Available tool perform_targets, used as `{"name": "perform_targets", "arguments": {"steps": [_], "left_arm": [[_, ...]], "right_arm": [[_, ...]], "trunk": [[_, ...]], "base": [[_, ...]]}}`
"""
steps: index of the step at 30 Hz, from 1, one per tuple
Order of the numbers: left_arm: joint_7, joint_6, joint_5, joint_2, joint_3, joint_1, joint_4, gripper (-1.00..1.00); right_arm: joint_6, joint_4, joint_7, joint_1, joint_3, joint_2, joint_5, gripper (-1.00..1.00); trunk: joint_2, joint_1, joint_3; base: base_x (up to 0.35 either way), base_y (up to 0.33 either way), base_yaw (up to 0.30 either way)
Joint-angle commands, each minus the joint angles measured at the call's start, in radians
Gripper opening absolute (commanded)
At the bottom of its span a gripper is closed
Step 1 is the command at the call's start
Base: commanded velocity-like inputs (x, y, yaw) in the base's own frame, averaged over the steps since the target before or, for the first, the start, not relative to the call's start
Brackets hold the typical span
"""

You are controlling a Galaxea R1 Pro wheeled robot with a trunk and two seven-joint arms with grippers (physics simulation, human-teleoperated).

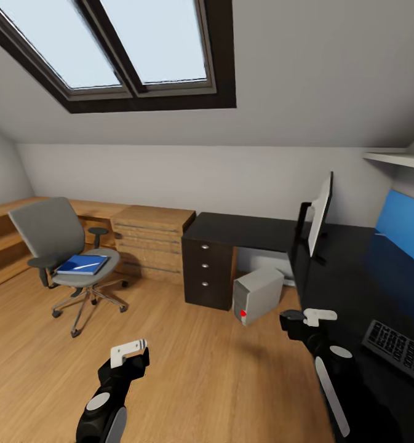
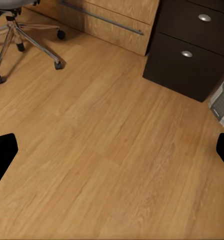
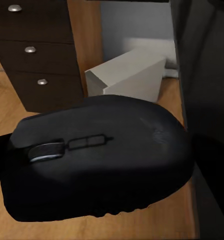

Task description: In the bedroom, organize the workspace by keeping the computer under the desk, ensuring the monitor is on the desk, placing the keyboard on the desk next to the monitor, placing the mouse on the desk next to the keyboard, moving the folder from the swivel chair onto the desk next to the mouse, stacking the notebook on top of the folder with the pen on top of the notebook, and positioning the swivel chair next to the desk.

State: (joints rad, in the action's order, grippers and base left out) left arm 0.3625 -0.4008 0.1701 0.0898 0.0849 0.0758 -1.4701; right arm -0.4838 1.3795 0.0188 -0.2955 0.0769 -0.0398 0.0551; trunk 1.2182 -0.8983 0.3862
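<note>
Mouse [image 3: 99, 155] in transit: your right gripper [image 1: 302, 320] is closed around it, hovering at the desk [image 1: 354, 277] edge short of the keyboard [image 1: 398, 349]. Next, you carry it over the black top and set it beside the keys; left gripper [image 1: 130, 354] hangs spread, holding nothing

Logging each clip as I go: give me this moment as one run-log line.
right claw: holds mouse, beside desk | left claw: open, over floor | keyboard: on desk | folder: on swivel chair

The folder [image 1: 82, 265] lay on the swivel chair [image 1: 62, 246], well left of the counter [image 1: 354, 264]; the computer [image 1: 258, 294] stood under it.
</note>
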Motion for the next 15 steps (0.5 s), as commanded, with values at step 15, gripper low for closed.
{"name": "perform_targets", "arguments": {"steps": [15], "left_arm": [[0.006, -0.002, 0.011, -0.004, 0.002, 0.001, 0.0, 1.0]], "right_arm": [[-0.004, 0.0, 0.003, -0.001, 0.001, 0.0, 0.005, -1.0]], "trunk": [[0.001, 0.0, -0.013]], "base": [[0.192, 0.27, 0.106]]}}
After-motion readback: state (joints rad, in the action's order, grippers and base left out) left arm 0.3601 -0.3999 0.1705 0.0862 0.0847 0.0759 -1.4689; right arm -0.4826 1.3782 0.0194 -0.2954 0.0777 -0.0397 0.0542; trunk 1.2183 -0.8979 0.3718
